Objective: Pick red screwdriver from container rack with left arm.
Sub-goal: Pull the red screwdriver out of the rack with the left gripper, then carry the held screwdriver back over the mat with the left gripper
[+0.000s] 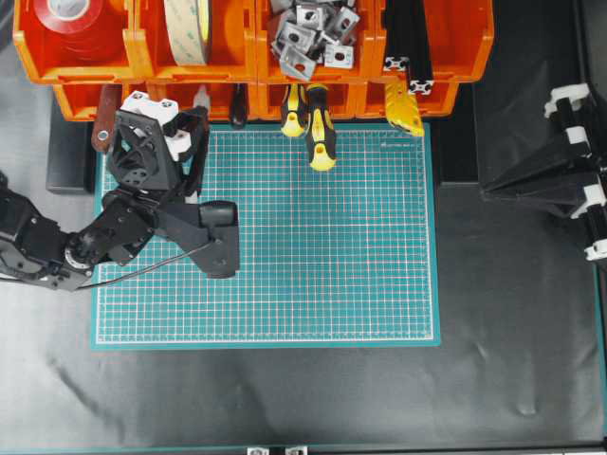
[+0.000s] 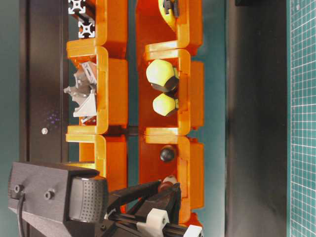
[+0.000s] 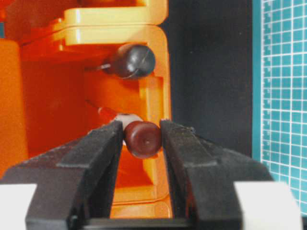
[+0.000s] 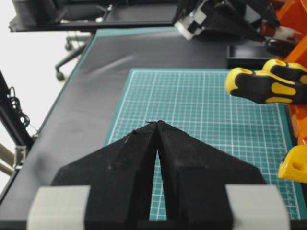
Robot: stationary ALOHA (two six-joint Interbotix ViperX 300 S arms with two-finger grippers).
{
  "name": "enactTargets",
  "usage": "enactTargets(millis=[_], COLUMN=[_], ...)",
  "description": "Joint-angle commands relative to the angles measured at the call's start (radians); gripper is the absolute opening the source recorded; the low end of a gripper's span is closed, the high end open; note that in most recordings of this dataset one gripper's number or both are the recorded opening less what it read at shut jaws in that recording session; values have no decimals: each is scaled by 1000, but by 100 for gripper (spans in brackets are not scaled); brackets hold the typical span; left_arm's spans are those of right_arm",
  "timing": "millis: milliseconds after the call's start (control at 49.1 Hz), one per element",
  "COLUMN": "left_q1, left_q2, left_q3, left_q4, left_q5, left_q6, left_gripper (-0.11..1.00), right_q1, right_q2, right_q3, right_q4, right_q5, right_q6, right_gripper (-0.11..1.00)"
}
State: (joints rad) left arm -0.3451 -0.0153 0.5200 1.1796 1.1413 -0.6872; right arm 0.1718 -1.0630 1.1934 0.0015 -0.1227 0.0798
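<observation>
In the left wrist view the red screwdriver (image 3: pixel 142 139) sticks out of a lower bin of the orange container rack (image 3: pixel 154 62), its dark red end cap toward the camera and its white band just behind. My left gripper (image 3: pixel 142 135) is shut on that cap, one black finger pressed against each side. The table-level view shows the same grip, with the red screwdriver (image 2: pixel 166 185) at the rack (image 2: pixel 113 89) front. From overhead, the left gripper (image 1: pixel 198 118) reaches into the rack's (image 1: pixel 254 38) lower row. My right gripper (image 4: pixel 157 122) is shut and empty, and overhead this right gripper (image 1: pixel 487 188) hovers at the right side.
A black-handled tool (image 3: pixel 132 60) lies in the bin beside the red one. Two yellow-and-black screwdrivers (image 1: pixel 319 128) jut from the rack over the green cutting mat (image 1: pixel 313 256). A dark red flat handle (image 1: pixel 104 123) sits left of my gripper. Tape rolls (image 1: pixel 71 24) and metal brackets (image 1: pixel 308 33) fill upper bins.
</observation>
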Motion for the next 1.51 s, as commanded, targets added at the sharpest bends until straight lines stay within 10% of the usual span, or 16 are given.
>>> enactTargets(millis=[0,835,1486], left_q1=[-2,-293,-522], left_q2=[-21,-77,95], left_q3=[-17,-239,-511], left_q4=[2,3,3], left_q5=[0,287,290], left_q6=[-2,34,69], left_gripper=[26,26,26], right_q1=[5,5,3], right_q2=[6,-52,-84], right_q3=[-17,-43,-60], right_q4=[0,2,3], right_q5=[-3,11,51], right_q6=[2,2,3], right_gripper=[0,0,0])
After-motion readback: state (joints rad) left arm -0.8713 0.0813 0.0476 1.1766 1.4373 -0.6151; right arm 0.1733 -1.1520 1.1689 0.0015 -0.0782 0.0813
